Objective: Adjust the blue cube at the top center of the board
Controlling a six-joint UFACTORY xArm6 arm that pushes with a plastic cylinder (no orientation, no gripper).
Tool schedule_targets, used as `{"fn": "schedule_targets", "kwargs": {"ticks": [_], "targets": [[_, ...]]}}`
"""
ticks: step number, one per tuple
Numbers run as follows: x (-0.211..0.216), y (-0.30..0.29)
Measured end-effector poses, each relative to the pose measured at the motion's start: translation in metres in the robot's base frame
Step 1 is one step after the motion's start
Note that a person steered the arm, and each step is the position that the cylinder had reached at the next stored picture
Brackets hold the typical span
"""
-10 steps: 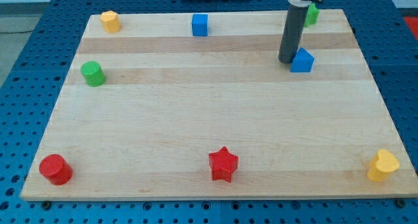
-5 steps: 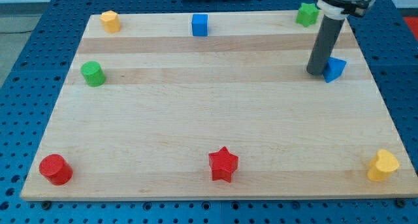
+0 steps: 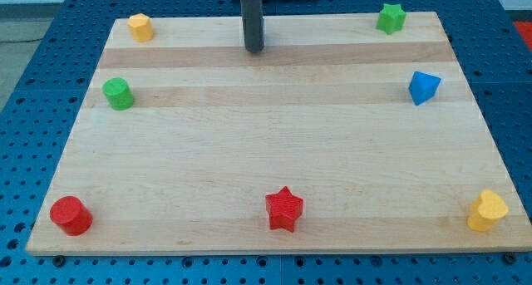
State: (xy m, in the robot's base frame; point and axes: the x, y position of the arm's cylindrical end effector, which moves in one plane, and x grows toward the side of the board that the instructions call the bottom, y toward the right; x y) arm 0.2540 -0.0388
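Note:
My rod stands at the view's top centre, and my tip rests on the board where the blue cube stood earlier. The blue cube does not show; the rod covers that spot, so I cannot tell where the cube lies or whether my tip touches it. The wooden board fills most of the view.
A blue angular block sits at the right edge. A green star is at the top right and a yellow block at the top left. A green cylinder is at the left. A red cylinder, red star and yellow heart lie along the bottom.
The rod pushed the blue angular block to the right, then left it and moved across to the top centre. It now hides the blue cube, which showed before.

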Motion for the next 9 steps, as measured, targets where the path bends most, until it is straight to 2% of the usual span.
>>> {"fn": "schedule_targets", "kwargs": {"ticks": [1,3,4,6,7,8,9], "targets": [[-0.01,0.0],[-0.02,-0.058],[-0.036,-0.051],[-0.04,-0.001],[-0.024,-0.022],[0.021,0.031],[0.048,0.147]]}}
